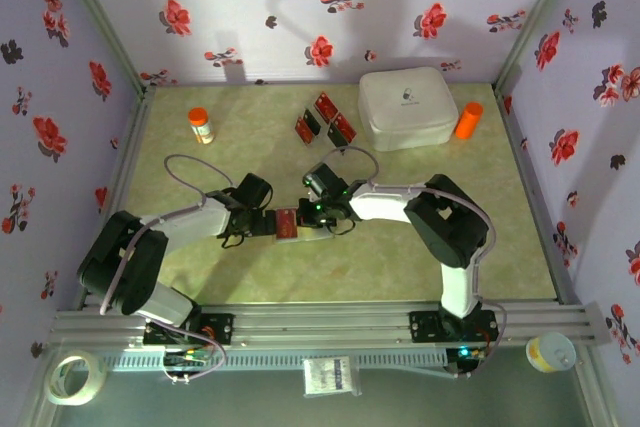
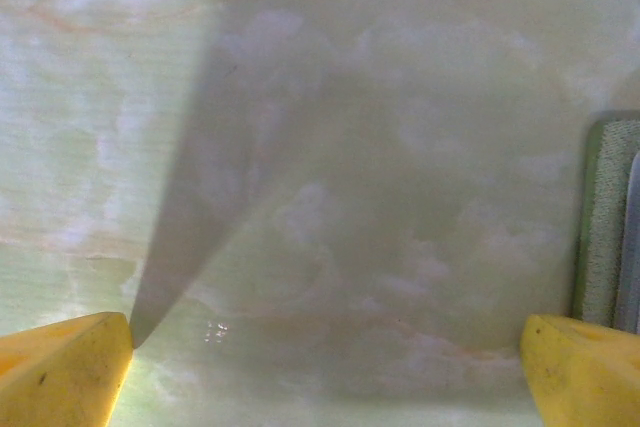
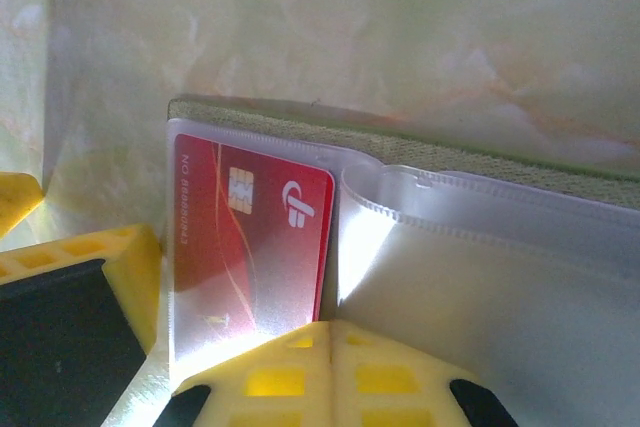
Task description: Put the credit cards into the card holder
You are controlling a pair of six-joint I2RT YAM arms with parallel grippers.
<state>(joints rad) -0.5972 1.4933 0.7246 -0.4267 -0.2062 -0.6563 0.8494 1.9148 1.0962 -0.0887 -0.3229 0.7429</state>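
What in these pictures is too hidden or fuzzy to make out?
- Top view: the print on the loose credit cards is too small to read.
- Right wrist view: the lower end of the sleeved card is hidden behind the shut right fingers.
- Left wrist view: the card holder is cut off by the right edge.

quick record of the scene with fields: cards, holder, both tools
card holder: lying open, clear sleeves up
card in sleeve: one red card
loose cards: three, left of white box
left tool: open, empty, beside holder
right tool: shut at the sleeved card's edge
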